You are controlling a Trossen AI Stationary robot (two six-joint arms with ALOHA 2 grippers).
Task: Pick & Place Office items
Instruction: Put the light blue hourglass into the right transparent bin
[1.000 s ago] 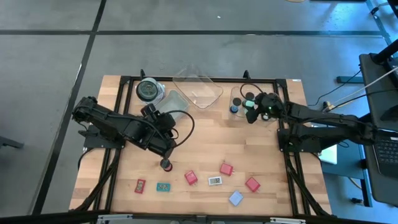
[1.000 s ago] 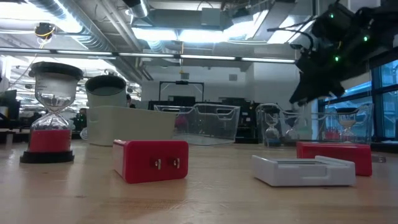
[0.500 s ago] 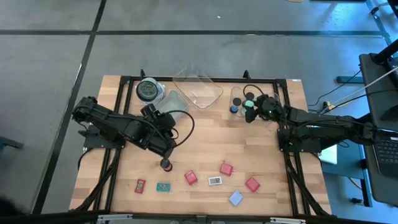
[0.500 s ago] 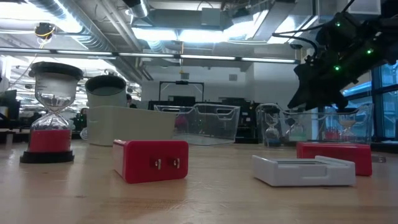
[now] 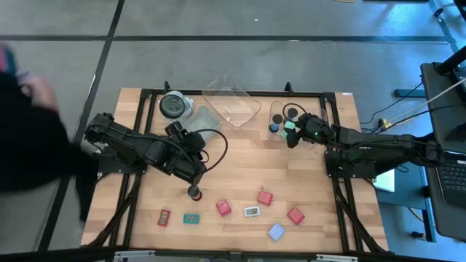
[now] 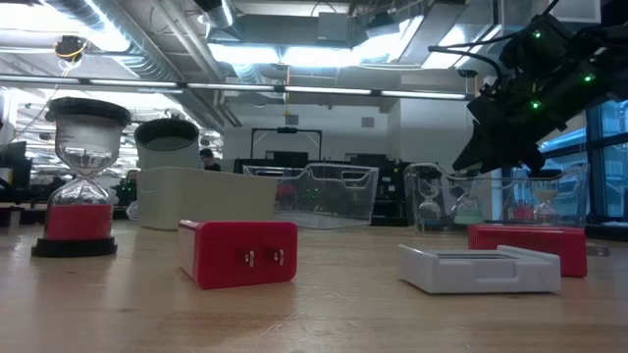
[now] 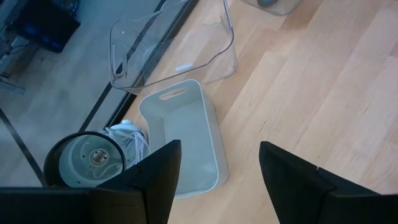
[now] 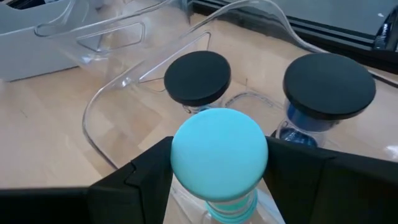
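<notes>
Light was bright and even, from ceiling strips (image 6: 285, 54) in the low view. Shadows on the desk (image 5: 240, 167) were soft. A person (image 5: 33, 138) at the high view's left edge was motion-blurred. Clear trays (image 8: 124, 37) carried faint glare.

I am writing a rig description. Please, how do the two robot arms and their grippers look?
Both arms are dark, jointed, with black cables looping alongside. The left gripper has two broad, dark, angular fingers. The right gripper has dark fingers too, and small green lights glow on its wrist.
</notes>
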